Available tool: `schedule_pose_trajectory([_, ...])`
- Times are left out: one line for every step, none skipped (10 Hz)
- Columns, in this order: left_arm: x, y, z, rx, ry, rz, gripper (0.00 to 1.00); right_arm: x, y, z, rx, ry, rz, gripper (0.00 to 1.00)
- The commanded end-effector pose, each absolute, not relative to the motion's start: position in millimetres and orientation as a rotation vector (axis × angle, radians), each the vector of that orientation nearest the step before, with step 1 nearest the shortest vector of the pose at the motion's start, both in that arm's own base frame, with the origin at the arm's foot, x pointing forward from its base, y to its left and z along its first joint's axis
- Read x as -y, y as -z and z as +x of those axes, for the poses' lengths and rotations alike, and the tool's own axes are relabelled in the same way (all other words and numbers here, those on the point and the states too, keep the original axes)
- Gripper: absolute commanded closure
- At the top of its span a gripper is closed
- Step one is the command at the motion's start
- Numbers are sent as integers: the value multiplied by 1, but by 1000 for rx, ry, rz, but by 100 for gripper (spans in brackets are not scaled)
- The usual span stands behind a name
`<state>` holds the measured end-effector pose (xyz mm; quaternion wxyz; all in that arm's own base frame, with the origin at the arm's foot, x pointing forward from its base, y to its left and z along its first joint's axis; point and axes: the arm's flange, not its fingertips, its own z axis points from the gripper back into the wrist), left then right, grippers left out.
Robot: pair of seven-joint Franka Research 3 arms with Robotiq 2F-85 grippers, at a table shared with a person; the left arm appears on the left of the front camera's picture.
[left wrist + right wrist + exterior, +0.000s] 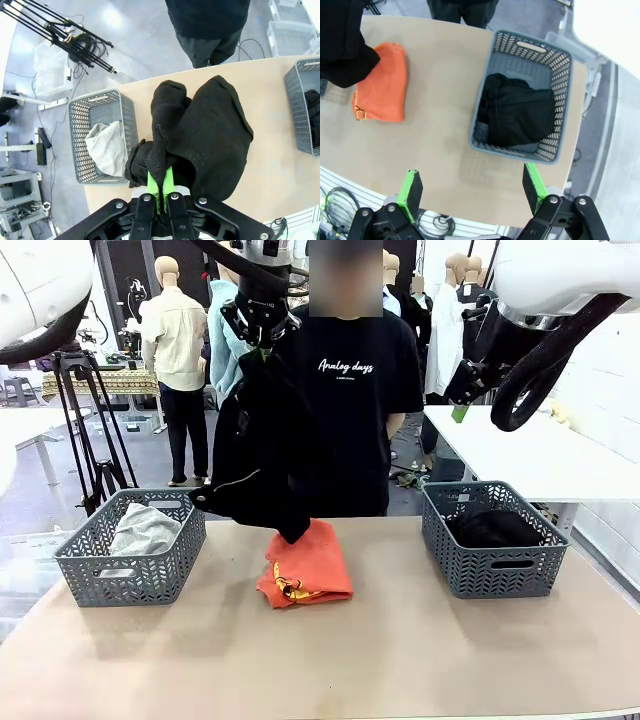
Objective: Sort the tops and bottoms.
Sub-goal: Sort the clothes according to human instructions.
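- The long black cloth garment (265, 450) hangs above the table's middle, pinched between the pressed-together pads of the left gripper (160, 172).
- Its lower end dangles at the far edge of the folded orange-red top (308, 562), which lies on the light brown table (400, 660).
- The light grey cloth top (145, 528) lies in the left grey plastic basket (120, 585).
- A second black garment (520, 115) fills the right grey basket (560, 75).
- The right gripper (470, 170) hovers above the near right, fingers spread wide, empty.

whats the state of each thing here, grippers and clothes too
left gripper: shut on long black garment, raised
long black garment: hanging over table
right gripper: open, empty, above right basket
orange-red top: folded, lying on table
light grey top: crumpled in left basket
bundled black garment: in right basket
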<state>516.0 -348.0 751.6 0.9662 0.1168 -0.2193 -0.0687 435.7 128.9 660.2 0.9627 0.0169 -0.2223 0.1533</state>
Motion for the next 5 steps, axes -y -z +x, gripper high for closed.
schedule_pose_trajectory([343, -755, 512, 443, 135, 236, 100, -128, -660, 434, 442, -307, 34, 0])
schedule_pose_trajectory([343, -755, 512, 443, 135, 236, 100, -128, -660, 434, 442, -307, 34, 0])
schedule_pose_trajectory([343, -755, 512, 443, 135, 236, 100, -128, -660, 434, 442, -307, 34, 0])
schedule_pose_trajectory([343, -755, 512, 443, 135, 236, 100, -128, -660, 434, 442, -307, 34, 0])
schedule_pose_trajectory([343, -755, 512, 443, 135, 236, 100, -128, -660, 434, 442, -307, 34, 0])
